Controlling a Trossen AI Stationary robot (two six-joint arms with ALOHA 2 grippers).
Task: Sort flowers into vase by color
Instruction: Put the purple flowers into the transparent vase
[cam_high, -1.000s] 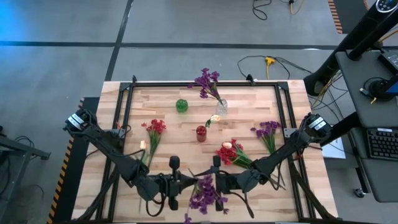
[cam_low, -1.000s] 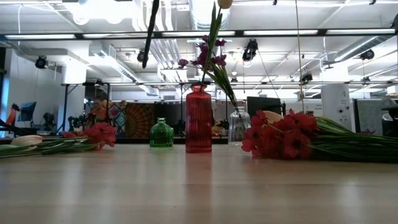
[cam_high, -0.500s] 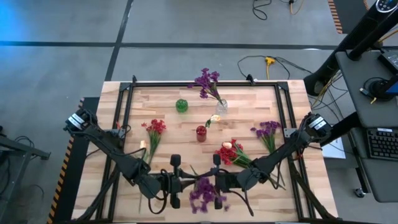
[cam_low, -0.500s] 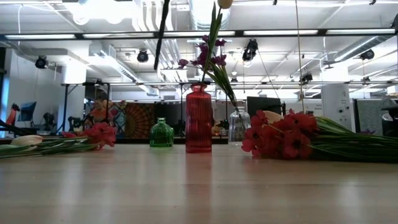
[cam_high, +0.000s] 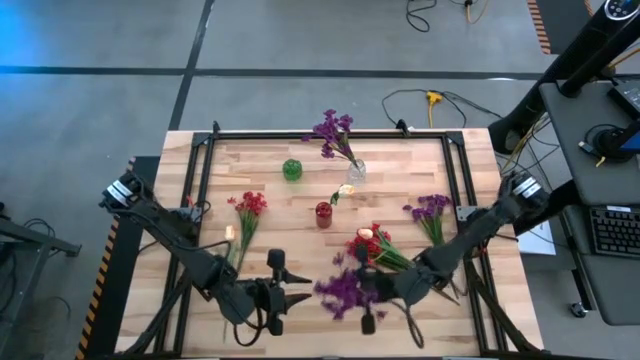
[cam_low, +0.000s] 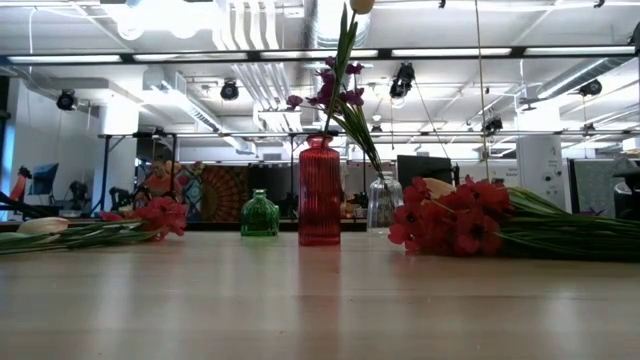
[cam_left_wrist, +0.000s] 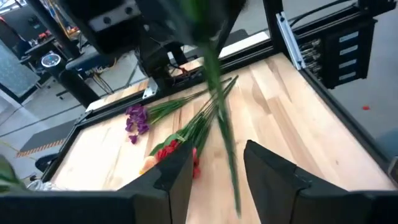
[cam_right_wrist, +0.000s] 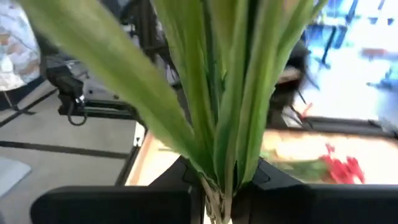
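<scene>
My right gripper is shut on a purple flower sprig above the table's near middle. My left gripper stands open just to its left. The sprig's lower stem runs down between the left fingers without touching them. A clear vase holds purple flowers. A red vase holds a cream flower. A green vase stands at the far left. Red flowers, a red bunch and purple flowers lie flat on the table. My right gripper pinches the sprig's bundled green stems between its two fingers. The fingers are level, come from the table's right side and lie across the stems. The sprig stands roughly upright and clear of the table, leaves and blossoms above the fingers, the stem hanging below.
The three vases stand in the table's far half, the red vase nearest the middle. The red bunch lies close behind my right arm. A black frame rail borders the tabletop. Bare wood lies along the near edge.
My right gripper has shut on the purple sprig, and my left gripper has opened and let go of it. The right gripper has then risen and drawn back toward the table's right, carrying the sprig with it. The sprig's stem has gone from the low view.
</scene>
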